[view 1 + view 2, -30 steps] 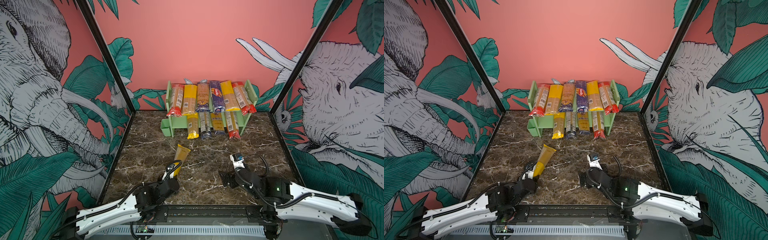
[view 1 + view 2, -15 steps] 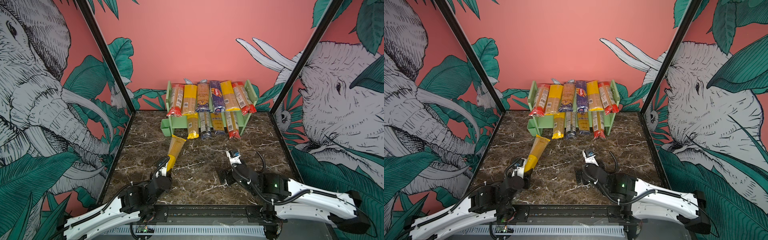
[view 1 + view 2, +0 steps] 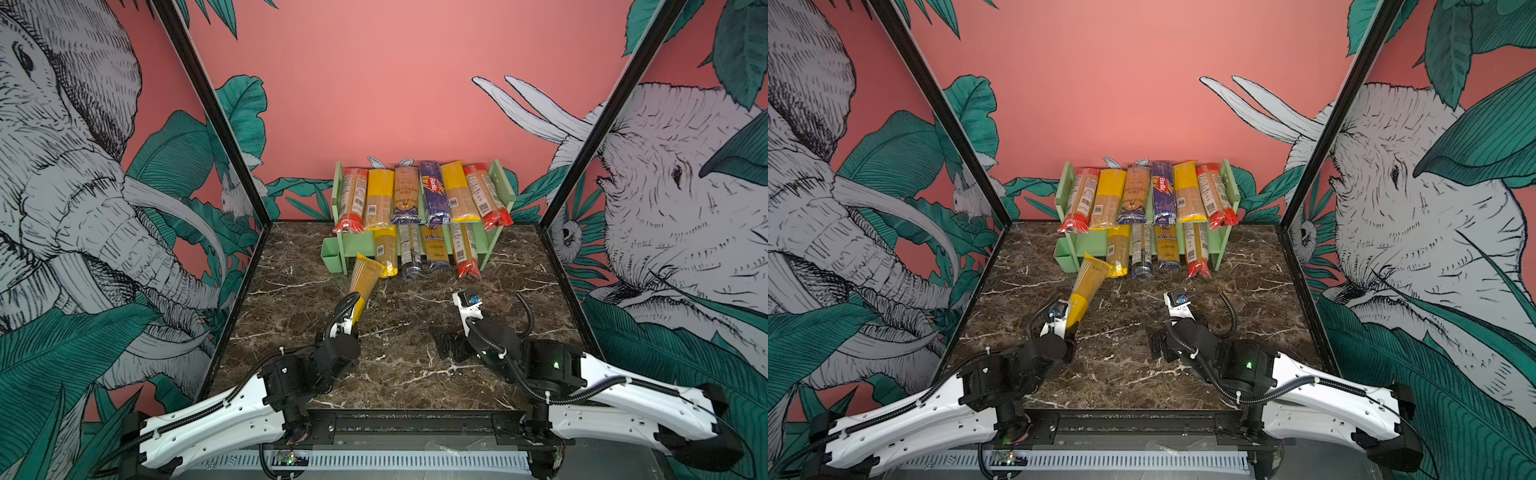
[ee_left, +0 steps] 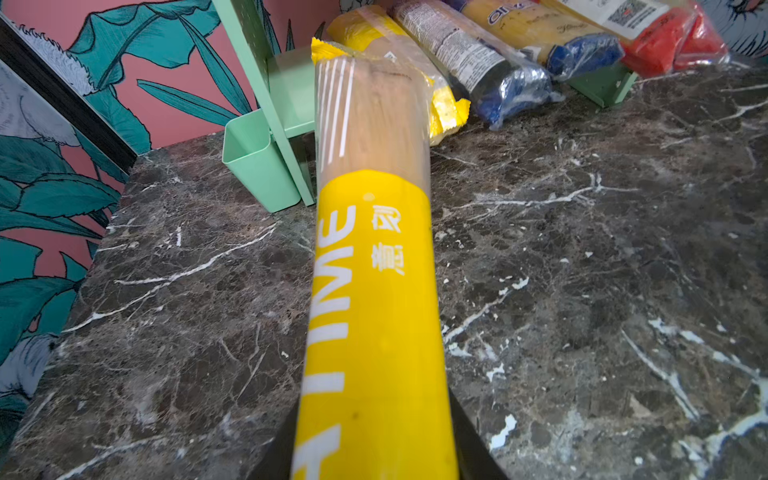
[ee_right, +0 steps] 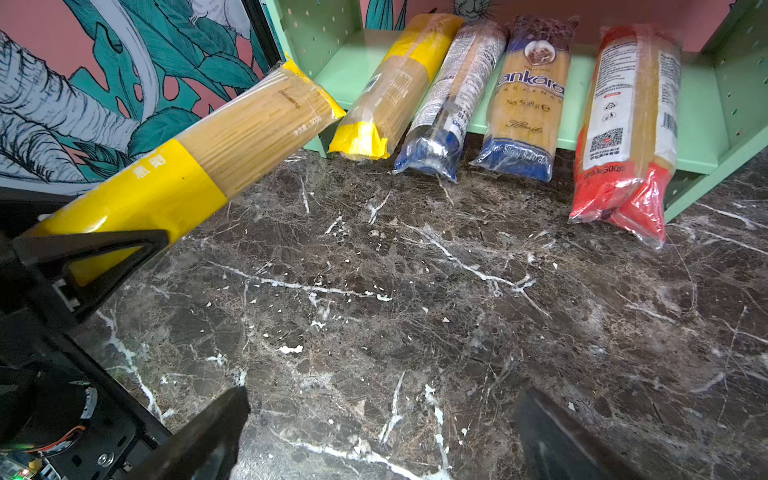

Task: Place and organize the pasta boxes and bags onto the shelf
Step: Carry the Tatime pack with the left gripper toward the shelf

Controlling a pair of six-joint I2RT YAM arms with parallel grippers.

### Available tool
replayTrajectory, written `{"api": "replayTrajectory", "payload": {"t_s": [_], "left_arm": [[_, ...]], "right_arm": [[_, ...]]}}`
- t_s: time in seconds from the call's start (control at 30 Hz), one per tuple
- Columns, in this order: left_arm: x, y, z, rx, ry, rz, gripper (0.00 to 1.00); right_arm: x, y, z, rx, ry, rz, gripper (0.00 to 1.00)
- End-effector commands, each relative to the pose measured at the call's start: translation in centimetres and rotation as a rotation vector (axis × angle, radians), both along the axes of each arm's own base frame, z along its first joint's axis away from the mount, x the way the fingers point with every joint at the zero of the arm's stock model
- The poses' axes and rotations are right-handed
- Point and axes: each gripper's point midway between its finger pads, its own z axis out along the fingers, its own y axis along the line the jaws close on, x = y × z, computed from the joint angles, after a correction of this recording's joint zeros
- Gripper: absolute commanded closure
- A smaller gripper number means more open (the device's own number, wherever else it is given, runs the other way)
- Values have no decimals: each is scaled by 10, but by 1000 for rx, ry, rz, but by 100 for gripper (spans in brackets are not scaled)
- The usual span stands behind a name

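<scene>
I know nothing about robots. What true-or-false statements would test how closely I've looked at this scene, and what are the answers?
1. The left claw holds a yellow-ended spaghetti packet. True.
2. The right claw is gripping a red-ended packet. False: the right claw is open and empty above the marble table.
3. The top tier of the shelf carries six packets. True.
4. The lower tier is empty. False: four packets lie there, their ends sticking out over the front edge.
5. The green cup on the shelf's side is stuffed with pasta. False: the green cup looks empty.
</scene>
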Motion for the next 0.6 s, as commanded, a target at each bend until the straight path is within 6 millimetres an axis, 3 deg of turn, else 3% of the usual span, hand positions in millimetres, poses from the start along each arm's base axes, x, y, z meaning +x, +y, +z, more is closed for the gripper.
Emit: {"api": "replayTrajectory", "payload": {"t_s": [0.0,0.43,0.57], "left_arm": [[27,-9,66,-228,-139,57,100],[94,-25,82,-306,-147,85,100],[115,-31,78,-324,-137,90,100]], "right_arm": [[2,-4,13,17,-17,0,1],[12,-30,15,16,-10,-56,1],[16,-34,14,4,-3,-64,1]]}}
